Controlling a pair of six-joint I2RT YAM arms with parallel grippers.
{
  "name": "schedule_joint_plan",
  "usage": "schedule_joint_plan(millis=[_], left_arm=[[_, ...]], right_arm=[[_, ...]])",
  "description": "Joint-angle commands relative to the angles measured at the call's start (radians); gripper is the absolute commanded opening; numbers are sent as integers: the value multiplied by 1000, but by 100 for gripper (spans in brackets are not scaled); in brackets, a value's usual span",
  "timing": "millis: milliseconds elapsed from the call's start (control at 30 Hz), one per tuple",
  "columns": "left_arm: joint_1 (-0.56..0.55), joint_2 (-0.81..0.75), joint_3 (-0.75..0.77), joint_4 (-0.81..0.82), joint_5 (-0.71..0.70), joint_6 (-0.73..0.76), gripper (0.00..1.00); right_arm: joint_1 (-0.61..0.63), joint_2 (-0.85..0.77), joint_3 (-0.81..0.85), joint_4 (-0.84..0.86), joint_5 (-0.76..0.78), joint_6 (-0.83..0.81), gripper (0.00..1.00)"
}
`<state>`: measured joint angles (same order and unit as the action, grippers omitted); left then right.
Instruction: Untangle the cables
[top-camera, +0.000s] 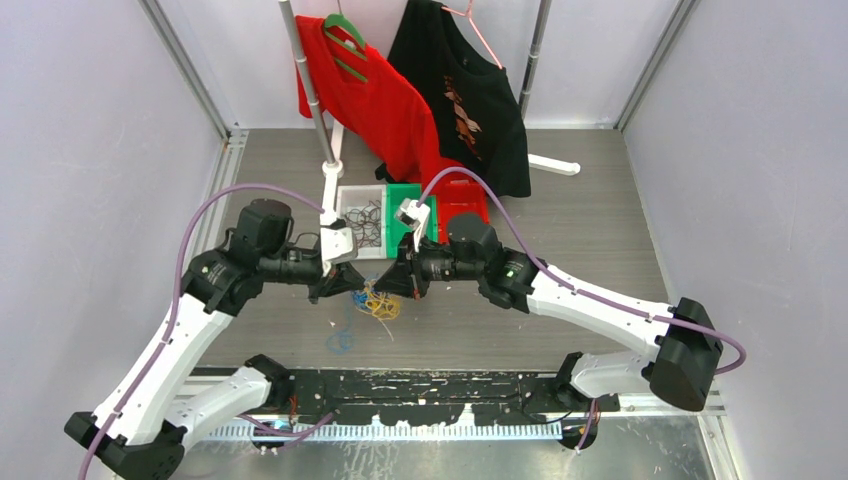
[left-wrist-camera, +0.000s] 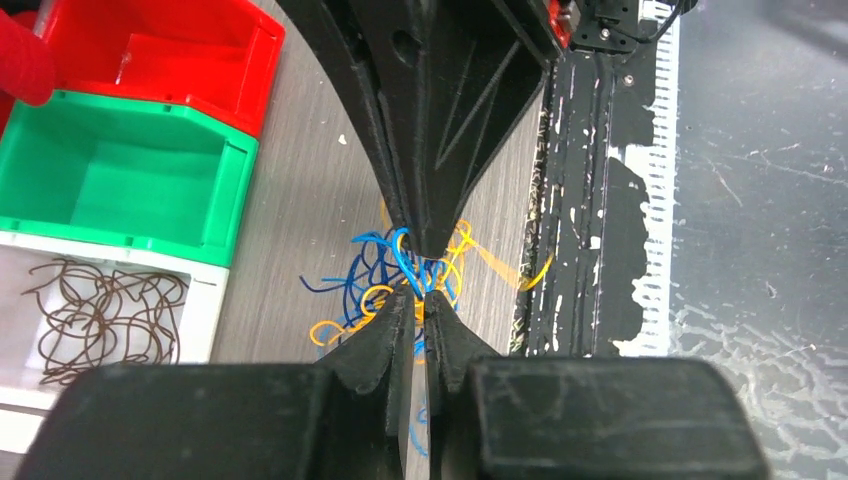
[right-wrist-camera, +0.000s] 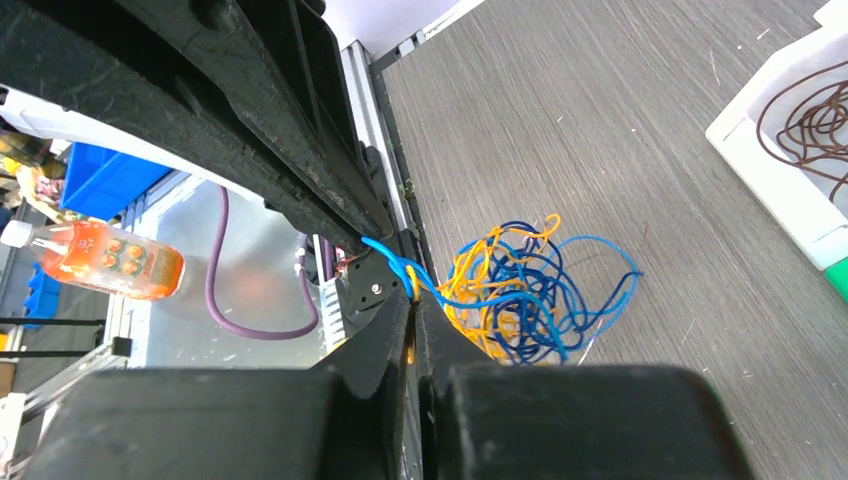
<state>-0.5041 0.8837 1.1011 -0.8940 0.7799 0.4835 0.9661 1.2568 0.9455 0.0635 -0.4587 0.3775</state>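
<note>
We find the cables (top-camera: 376, 300) in a blue, yellow and orange clump on the tabletop (top-camera: 600, 230), toward its near edge, just in front of a row of three bins. The left end effector (left-wrist-camera: 422, 296) is pinched together on a blue strand at the top of the clump. The right end effector (right-wrist-camera: 412, 290) is clamped on blue and yellow strands, almost tip to tip with the left. We note the white bin (left-wrist-camera: 205, 300) holds loose brown wires (left-wrist-camera: 100, 310). The green bin (left-wrist-camera: 120, 190) touches it, and the red bin (left-wrist-camera: 170, 60) sits on the green bin's other side.
</note>
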Motion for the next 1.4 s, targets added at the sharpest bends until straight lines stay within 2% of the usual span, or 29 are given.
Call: schedule_joint_plan(millis=[0, 133, 200, 233, 267, 300, 400, 533, 700, 833, 933, 1100, 1233, 1367], left_arm=[[-1, 13, 57, 25, -12, -72, 6], [-1, 15, 53, 94, -18, -173, 2], [-1, 18, 53, 92, 9, -194, 7], [-1, 22, 57, 77, 28, -193, 23], [-1, 26, 63, 38, 48, -184, 42], [-1, 34, 73, 2, 68, -161, 52], [-1, 59, 89, -49, 97, -117, 55], [-1, 60, 77, -11, 41, -90, 41], [-1, 88, 71, -55, 17, -3, 37], [-1, 94, 75, -67, 22, 7, 16], [-1, 81, 81, -35, 3, -45, 1], [0, 54, 120, -19, -49, -112, 0], [-1, 22, 111, -6, -70, -175, 0], [-1, 11, 107, -2, -93, -192, 0]], right_arm=[[-2, -35, 12, 48, -28, 20, 13], [-2, -32, 12, 61, -30, 32, 14], [-2, -29, 10, 65, -32, 40, 14], [-2, -28, 9, 67, -32, 42, 14], [-2, -28, 11, 66, -32, 44, 14], [-2, -26, 11, 65, -35, 46, 14], [-2, -26, 11, 65, -39, 45, 13], [-2, -27, 11, 56, -40, 35, 13], [-2, -28, 17, 47, -49, 28, 12], [-3, -28, 17, 42, -47, 29, 11], [-3, -34, 10, 42, -41, 29, 11], [-35, -57, -21, 31, -2, 48, 19], [-70, -63, -36, 37, -41, 96, 28], [-72, -61, -39, 33, -57, 101, 29]])
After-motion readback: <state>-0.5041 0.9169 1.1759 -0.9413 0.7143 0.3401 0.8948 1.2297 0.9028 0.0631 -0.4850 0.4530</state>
